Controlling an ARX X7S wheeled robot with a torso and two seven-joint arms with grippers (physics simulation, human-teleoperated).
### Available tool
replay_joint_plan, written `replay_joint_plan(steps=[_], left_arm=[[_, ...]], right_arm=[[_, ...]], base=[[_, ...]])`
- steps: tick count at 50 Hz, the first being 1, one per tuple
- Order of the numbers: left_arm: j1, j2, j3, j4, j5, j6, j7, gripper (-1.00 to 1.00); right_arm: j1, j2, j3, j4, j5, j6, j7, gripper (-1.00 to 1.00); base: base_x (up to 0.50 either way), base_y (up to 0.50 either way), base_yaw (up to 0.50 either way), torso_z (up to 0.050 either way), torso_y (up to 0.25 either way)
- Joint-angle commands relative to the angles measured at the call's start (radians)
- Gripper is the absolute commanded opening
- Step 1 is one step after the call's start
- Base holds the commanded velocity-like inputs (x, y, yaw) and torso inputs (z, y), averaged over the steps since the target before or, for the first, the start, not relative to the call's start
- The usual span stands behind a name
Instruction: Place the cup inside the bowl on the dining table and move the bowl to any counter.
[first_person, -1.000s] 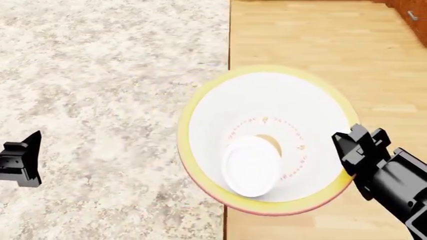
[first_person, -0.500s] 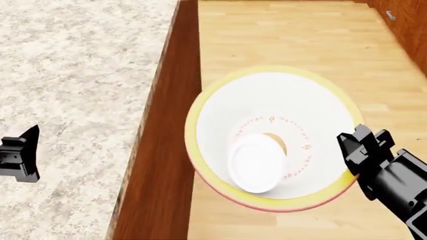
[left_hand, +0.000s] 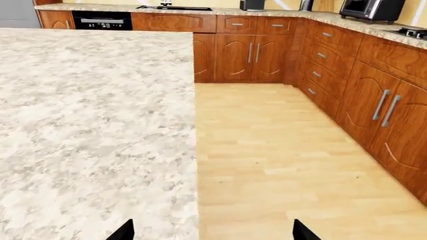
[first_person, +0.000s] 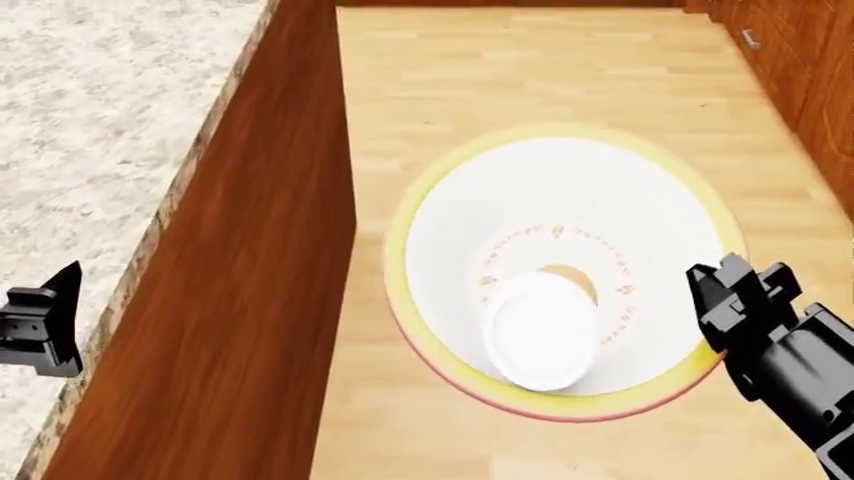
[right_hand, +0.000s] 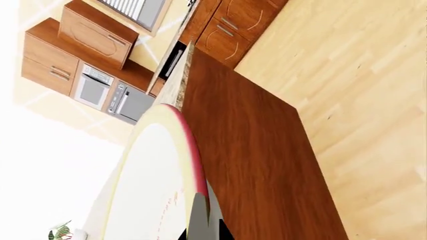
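The bowl (first_person: 561, 200), white inside with a yellow-green rim, hangs over the wooden floor to the right of the dining table (first_person: 94, 100). Inside it lies the cup (first_person: 541, 345), showing its white round lid. My right gripper (first_person: 731, 290) is shut on the bowl's right rim. The right wrist view shows the bowl's pink-red band (right_hand: 195, 160) edge-on, with my right gripper (right_hand: 210, 227) clamped over the rim. My left gripper (first_person: 40, 325) hovers open above the table's near edge; in the left wrist view its fingertips (left_hand: 123, 232) stand wide apart with nothing between them.
The table's brown side panel (first_person: 227, 300) drops to the wooden floor (first_person: 534, 70). Wooden cabinets (left_hand: 373, 100) line the back and right of the room. The beige granite counter (left_hand: 280, 12) above them carries a black inset panel (left_hand: 175, 8) and appliances (left_hand: 370, 9).
In the head view the table has slid left, exposing its brown side. The bowl, with the cup in it and still in my right gripper, now hangs wholly over the floor. The left gripper looks unchanged.
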Motion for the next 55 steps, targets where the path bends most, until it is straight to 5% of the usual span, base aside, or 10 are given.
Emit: replay_joint_plan(steps=[1,55], left_arm=[[0.009,0.003,0.002,-0.001,0.005,0.009,0.001,1.00],[0.019,0.008,0.014,-0.014,0.018,0.033,0.009,1.00]], right_arm=[[0.006,-0.003,0.012,-0.013,0.006,-0.015,-0.031,-1.00],[0.110,-0.009,-0.021,0.013,-0.037,-0.029,-0.006,-1.00]], base=[[0.47,-0.29,0.00,0.000,0.000],[0.49,-0.21,0.00,0.000,0.002]])
